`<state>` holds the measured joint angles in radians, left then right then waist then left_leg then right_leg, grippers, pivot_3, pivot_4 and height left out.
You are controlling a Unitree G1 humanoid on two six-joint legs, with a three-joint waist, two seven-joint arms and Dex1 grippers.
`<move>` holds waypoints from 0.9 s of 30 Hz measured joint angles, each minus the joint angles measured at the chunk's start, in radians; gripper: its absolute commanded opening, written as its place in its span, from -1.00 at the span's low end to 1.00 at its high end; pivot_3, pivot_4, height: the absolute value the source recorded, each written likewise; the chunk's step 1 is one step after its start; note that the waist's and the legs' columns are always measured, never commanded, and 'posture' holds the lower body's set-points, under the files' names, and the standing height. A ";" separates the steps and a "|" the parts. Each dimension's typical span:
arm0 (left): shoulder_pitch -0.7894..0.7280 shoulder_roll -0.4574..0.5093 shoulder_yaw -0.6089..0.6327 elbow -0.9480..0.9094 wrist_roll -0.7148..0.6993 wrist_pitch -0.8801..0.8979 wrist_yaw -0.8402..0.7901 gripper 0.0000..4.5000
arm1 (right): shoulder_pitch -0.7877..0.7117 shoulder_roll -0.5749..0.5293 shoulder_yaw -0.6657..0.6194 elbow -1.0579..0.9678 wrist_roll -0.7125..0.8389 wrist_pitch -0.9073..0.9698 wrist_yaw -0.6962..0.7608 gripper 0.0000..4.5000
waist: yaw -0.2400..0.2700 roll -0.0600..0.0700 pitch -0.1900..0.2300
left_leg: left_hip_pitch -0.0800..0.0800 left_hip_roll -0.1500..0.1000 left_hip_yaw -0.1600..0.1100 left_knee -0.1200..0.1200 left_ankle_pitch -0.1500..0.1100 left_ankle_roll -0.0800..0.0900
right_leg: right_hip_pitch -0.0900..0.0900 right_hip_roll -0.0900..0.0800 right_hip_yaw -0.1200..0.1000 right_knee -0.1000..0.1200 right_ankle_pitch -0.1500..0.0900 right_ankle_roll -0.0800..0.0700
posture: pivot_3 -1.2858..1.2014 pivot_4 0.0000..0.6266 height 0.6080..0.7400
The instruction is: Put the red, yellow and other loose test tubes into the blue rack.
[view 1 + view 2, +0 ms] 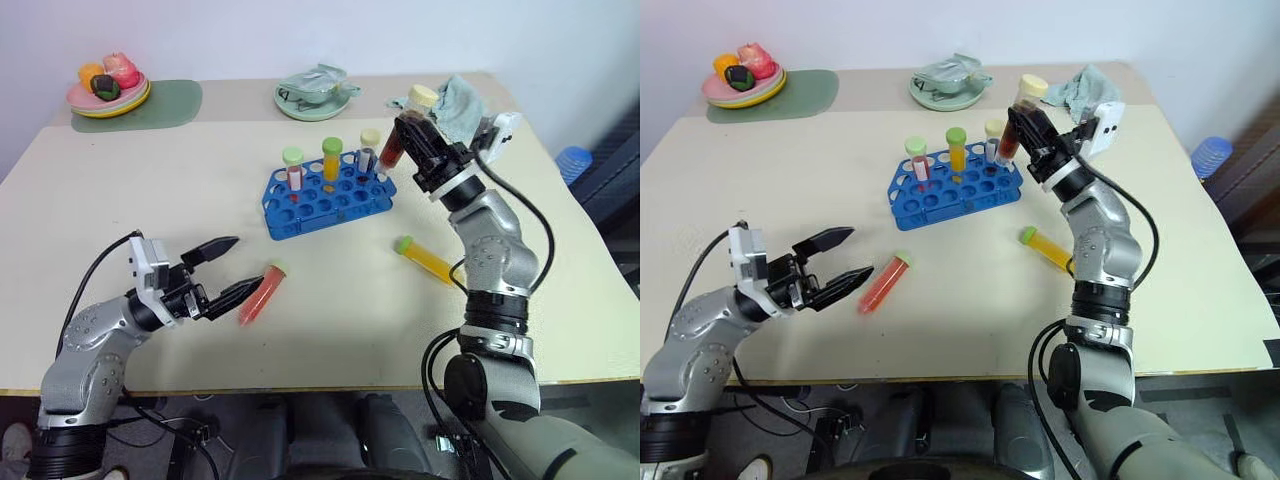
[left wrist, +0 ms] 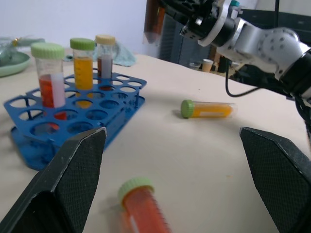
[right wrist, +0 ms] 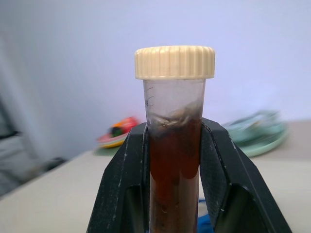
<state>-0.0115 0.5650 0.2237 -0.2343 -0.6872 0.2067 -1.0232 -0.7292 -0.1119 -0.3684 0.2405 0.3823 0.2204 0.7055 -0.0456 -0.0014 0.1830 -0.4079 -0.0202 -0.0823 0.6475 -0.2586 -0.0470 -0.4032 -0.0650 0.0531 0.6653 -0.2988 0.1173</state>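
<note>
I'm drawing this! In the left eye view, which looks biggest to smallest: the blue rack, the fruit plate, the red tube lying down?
1. Blue rack
2. Fruit plate, though it sits farther back
3. Red tube

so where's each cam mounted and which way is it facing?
Left eye: on the head, looking forward and down at the table; both arms show.
Right eye: same head, same scene.
Left wrist: looks along the open left tool at the red tube and blue rack.
Right wrist: looks along the right tool, shut on the brown tube.
Shared: left wrist and both eyes see the yellow tube.
</note>
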 measured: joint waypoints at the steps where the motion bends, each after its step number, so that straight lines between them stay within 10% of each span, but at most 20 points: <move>1: -0.001 0.001 0.003 0.006 0.000 -0.001 -0.001 1.00 | 0.000 0.005 0.012 0.048 -0.020 -0.068 -0.008 -0.66 | -0.001 0.000 0.000 | 0.000 0.000 0.000 0.000 0.000 0.000 | 0.000 0.000 0.000 0.000 0.000 0.000 | 0.03 -0.52 1.00; 27: 0.032 -0.057 0.034 -0.122 0.001 0.005 0.217 1.00 | -0.104 0.007 0.131 0.648 -0.125 -0.683 -0.063 -0.66 | -0.002 0.000 0.000 | 0.000 0.000 0.000 0.000 0.000 -0.001 | 0.000 0.000 0.001 0.000 0.000 0.000 | 0.03 -0.52 1.00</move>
<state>0.0210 0.5081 0.2575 -0.3568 -0.6863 0.2113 -0.8059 -0.8331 -0.1050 -0.2373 0.8886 0.2574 -0.4626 0.6424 -0.0479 -0.0012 0.1830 -0.4079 -0.0198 -0.0822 0.6472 -0.2582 -0.0476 -0.4037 -0.0648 0.0538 0.6656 -0.2988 0.1171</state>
